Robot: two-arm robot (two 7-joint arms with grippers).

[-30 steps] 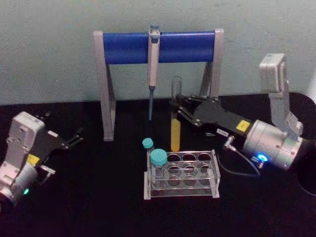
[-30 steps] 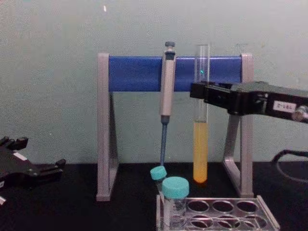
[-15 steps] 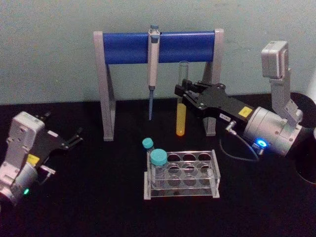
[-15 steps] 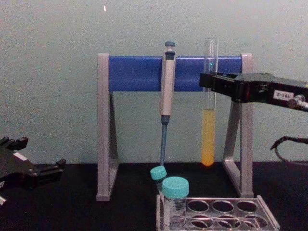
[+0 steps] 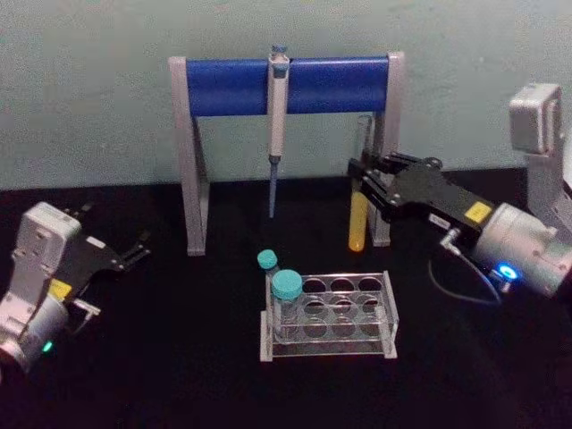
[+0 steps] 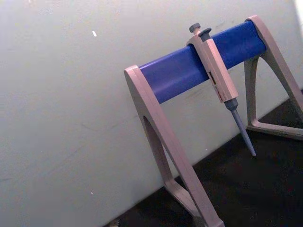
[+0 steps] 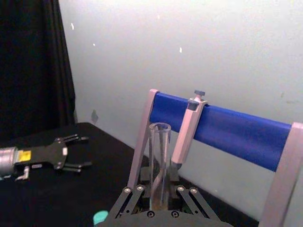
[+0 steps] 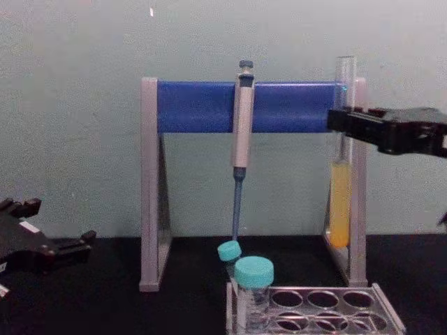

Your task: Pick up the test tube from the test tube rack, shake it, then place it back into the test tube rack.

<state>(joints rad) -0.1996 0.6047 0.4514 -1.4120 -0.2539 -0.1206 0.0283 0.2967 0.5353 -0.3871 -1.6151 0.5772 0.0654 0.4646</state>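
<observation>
Shaking is the step in hand. The right tool pinches the test tube above its yellow liquid and holds it upright, raised behind the right end of the test tube rack. Small, gentle wrist swings would suit best, since the open top could spill. The left tool rests with its fingers spread, well left of the rack.

Soft, even light here, a dark worktop, hardly a shadow anywhere.
The pale wall is lit flat from left to right, while the black worktop swallows the light and shows no cast shadows. Pale glints run along the test tube rack. The liquid in the test tube glows yellow in the right end effector. A blue lamp burns at the right, a green lamp at the near left.
</observation>
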